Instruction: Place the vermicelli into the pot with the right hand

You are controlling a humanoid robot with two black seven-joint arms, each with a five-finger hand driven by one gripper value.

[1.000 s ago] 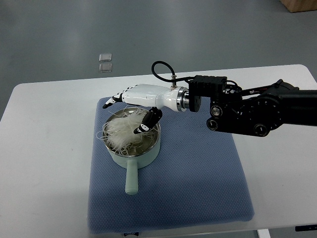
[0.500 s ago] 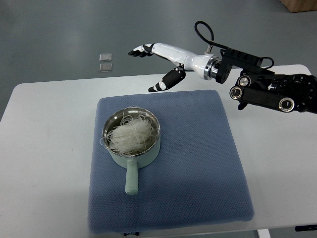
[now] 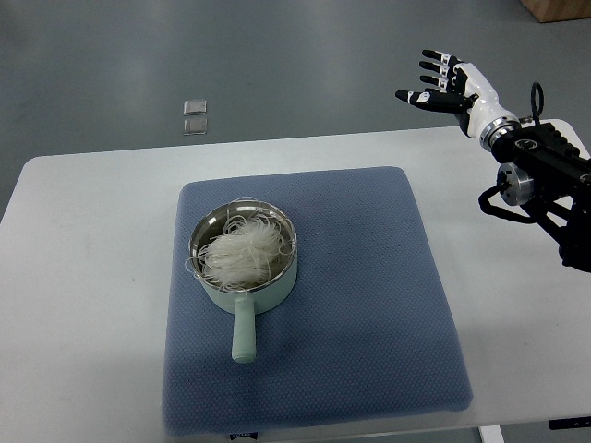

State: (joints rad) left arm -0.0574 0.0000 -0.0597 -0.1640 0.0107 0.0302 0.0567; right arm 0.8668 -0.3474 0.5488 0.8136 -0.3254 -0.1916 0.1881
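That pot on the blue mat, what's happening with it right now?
The pot sits on the blue mat with the white vermicelli piled inside it, a few strands hanging over the rim. Nothing is touching it. The robot's right hand is up at the far right, away from the pot, fingers spread and empty. The left arm isn't in view.
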